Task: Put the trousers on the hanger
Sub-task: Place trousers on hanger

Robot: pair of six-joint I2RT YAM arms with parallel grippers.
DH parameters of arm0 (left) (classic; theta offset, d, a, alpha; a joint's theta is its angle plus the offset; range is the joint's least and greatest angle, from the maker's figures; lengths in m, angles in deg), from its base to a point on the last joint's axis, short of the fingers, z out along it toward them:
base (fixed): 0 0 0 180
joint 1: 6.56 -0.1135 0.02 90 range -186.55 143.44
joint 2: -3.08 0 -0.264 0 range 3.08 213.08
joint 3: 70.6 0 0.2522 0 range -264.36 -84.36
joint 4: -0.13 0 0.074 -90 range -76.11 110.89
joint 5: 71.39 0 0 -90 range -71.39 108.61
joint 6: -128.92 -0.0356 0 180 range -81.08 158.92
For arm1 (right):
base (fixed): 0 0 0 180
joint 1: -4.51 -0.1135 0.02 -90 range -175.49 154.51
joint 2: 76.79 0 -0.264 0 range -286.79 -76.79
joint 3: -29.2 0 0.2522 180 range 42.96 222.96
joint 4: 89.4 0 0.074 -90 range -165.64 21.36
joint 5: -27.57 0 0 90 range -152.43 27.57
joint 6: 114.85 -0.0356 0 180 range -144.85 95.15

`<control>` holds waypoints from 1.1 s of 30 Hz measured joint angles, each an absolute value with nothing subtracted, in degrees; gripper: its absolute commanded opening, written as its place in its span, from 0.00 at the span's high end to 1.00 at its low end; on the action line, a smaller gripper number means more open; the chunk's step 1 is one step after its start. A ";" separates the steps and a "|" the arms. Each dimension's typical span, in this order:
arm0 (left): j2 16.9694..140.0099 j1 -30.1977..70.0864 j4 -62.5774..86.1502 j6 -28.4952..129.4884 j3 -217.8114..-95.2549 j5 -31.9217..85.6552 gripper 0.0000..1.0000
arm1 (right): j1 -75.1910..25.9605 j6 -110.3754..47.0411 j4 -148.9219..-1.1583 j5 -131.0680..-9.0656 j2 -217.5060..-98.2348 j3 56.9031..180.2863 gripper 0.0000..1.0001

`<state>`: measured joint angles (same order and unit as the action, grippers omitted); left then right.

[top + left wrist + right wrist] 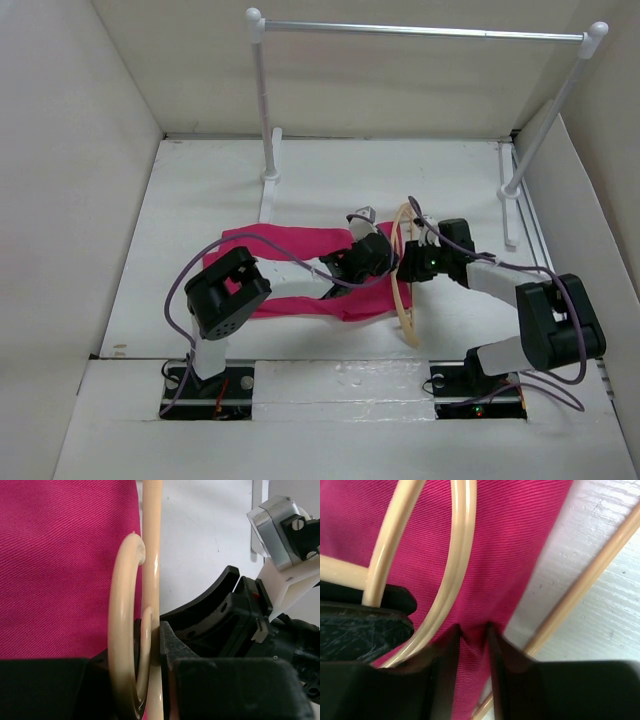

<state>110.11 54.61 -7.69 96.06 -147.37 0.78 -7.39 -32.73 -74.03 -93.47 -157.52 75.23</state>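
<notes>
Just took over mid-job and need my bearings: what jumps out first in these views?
The bright pink trousers lie across the middle of the white table, right beside the pale wooden hanger. Both grippers meet there: the left gripper clamps the hanger near its hook, and the right gripper pinches a fold of the trousers. A white-and-silver clothes rail stands along the far edge.

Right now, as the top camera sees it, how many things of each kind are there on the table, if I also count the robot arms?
trousers: 1
hanger: 1
clothes rail: 1
robot arms: 2, the left arm and the right arm
Total: 5
</notes>
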 measured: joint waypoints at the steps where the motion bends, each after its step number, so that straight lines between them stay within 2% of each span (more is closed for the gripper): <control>1: 110.11 54.61 -7.72 96.08 -147.37 0.76 1.00 | -7.72 -32.91 -74.71 -93.04 -157.76 74.99 0.81; 2: 110.11 54.61 -7.72 96.06 -147.30 0.74 1.00 | -7.98 -33.34 -75.14 -92.73 -157.85 74.88 0.99; 3: 110.11 54.61 -7.80 96.06 -147.19 0.65 1.00 | -8.09 -33.78 -75.69 -92.71 -157.87 74.80 1.00; 7: 110.04 54.61 -7.98 96.02 -146.84 0.45 1.00 | -8.11 -34.92 -75.36 -92.49 -155.55 74.66 1.00; 11: 108.93 54.41 -7.80 95.76 -145.71 0.02 1.00 | -5.42 -34.74 -71.58 -93.08 -148.14 74.97 1.00; 18: 102.85 51.27 -7.32 94.49 -138.97 -0.11 1.00 | 8.85 -30.13 -62.49 -94.39 -138.92 76.37 1.00; 25: 94.83 49.48 -5.03 92.39 -131.91 -1.01 1.00 | 18.71 -28.25 -59.25 -98.96 -140.27 76.37 1.00; 33: 89.23 48.86 -0.61 88.72 -129.09 -2.54 1.00 | 22.18 -27.64 -59.89 -101.71 -145.19 77.57 1.00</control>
<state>89.23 48.86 -0.61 88.72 -129.09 -2.54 22.18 -27.64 -59.89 -101.71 -145.19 77.57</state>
